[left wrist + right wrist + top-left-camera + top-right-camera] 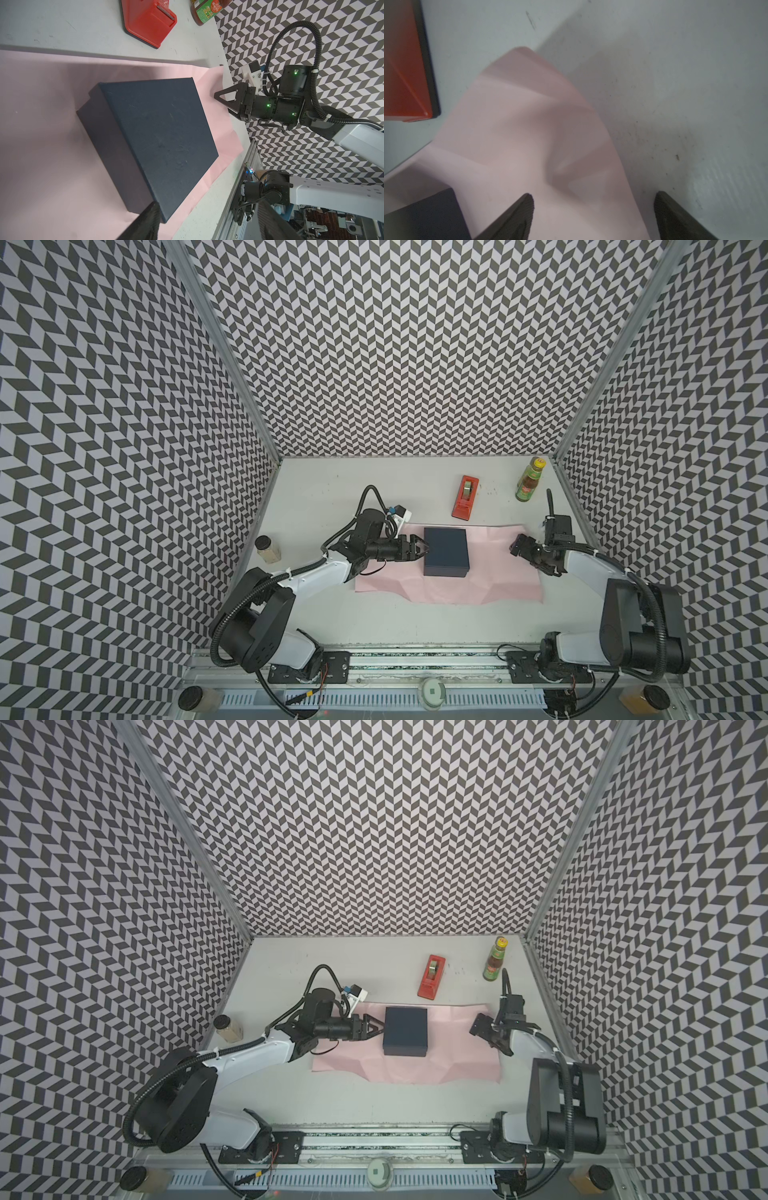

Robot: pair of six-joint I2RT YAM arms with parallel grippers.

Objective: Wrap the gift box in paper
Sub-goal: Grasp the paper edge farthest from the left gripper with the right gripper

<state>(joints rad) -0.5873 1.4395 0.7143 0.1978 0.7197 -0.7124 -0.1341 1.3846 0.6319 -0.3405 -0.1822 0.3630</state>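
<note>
Left gripper [424, 551] gapes beside the box [446, 549]; right gripper [593, 207] gapes astride the paper [519, 124] edge. The bottle [204, 12] label's writing is unreadable.

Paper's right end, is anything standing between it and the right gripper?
Nothing visible. The right gripper hangs open right at the paper's right end, one jaw over the sheet, the other over bare table. The box sits further along the paper, and the tape dispenser and bottle stand behind, clear of the path.
</note>
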